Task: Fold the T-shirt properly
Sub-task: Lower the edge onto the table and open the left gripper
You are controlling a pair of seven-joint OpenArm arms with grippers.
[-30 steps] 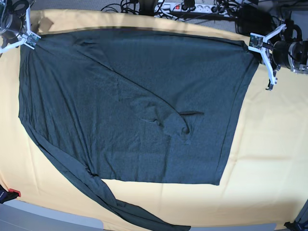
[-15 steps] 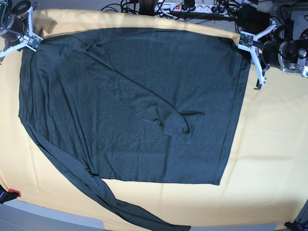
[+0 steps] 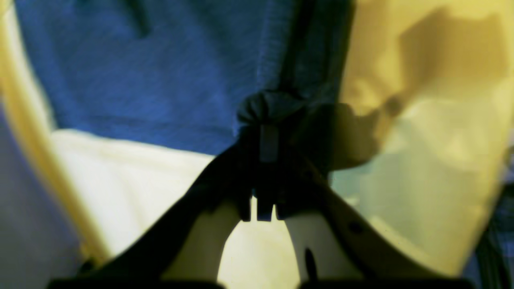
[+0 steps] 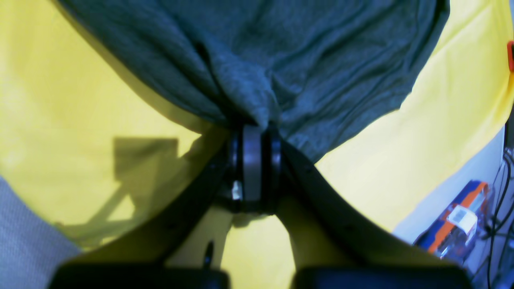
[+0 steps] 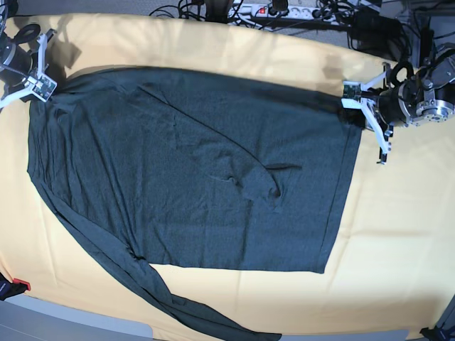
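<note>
**Base view: both grippers clamped on the shirt's far corners**

Base view showed the T-shirt (image 5: pixel 206 170) spread wide over the yellow cloth (image 5: pixel 405 234) that covered the table. The shirt lay mostly flat, with a small ridge of wrinkles near its middle and one long sleeve (image 5: pixel 178 305) trailing off toward the near edge of the cloth. The near hem lay flat on the cloth, and the far edge was drawn up toward the two arms.

The left gripper (image 5: pixel 350 94) sat at the far corner on that view's right, its jaws closed on the shirt's edge. In the left wrist view, the left gripper (image 3: pixel 263 120) held a small bunched knot of fabric (image 3: pixel 269 106) pinched between its fingers, with the shirt spreading away above it and the yellow cloth beside and below; that picture was blurred.

The right gripper (image 5: pixel 44 87) sat at the far corner on the base view's left, likewise closed on the shirt. In the right wrist view, the right gripper (image 4: pixel 253 132) had its jaws pressed together on a gathered fold, and the fabric fanned out from the pinch in creases over the yellow cloth.

A power strip (image 5: pixel 259 10) and cables lay beyond the far edge of the table.
</note>
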